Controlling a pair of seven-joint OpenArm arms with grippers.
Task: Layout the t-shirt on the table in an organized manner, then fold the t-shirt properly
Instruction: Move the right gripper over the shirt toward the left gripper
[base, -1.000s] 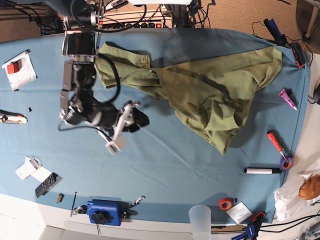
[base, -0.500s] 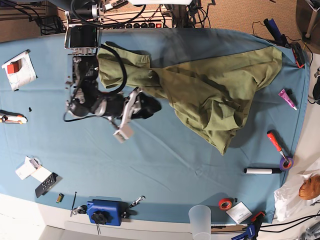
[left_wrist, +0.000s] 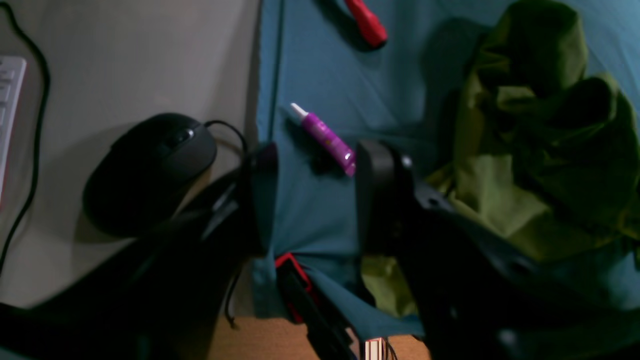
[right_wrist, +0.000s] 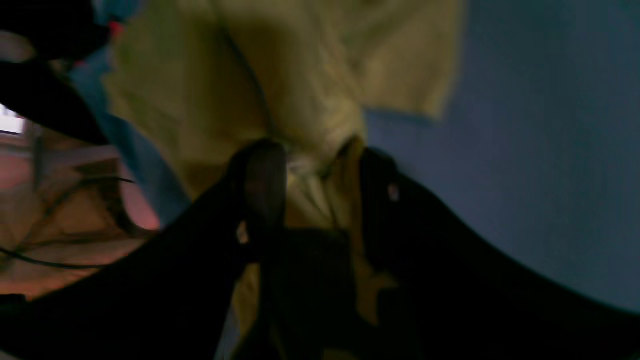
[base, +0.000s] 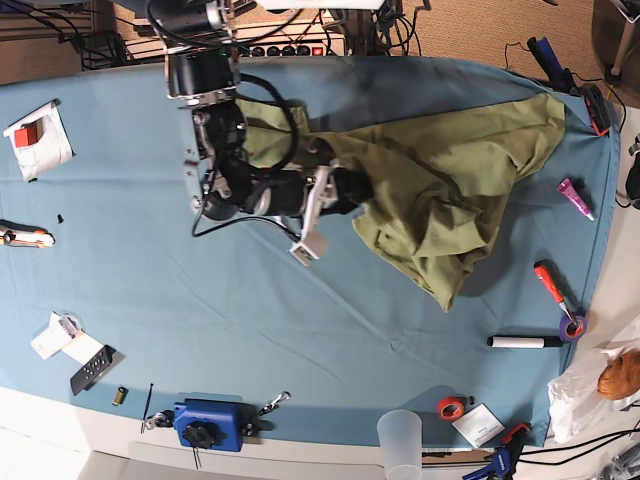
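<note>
shirt: olive shirt (base: 440, 190) lies crumpled across the table (base: 300, 350), bunched toward its far right corner
right claw (right_wrist: 312, 165): mine, jaws parted around a bunched fold, not clamped
left claw (left_wrist: 310, 195): open, empty, over the table edge
risk: closing now could pinch 2 layers, dragging the heap instead of spreading it
</note>
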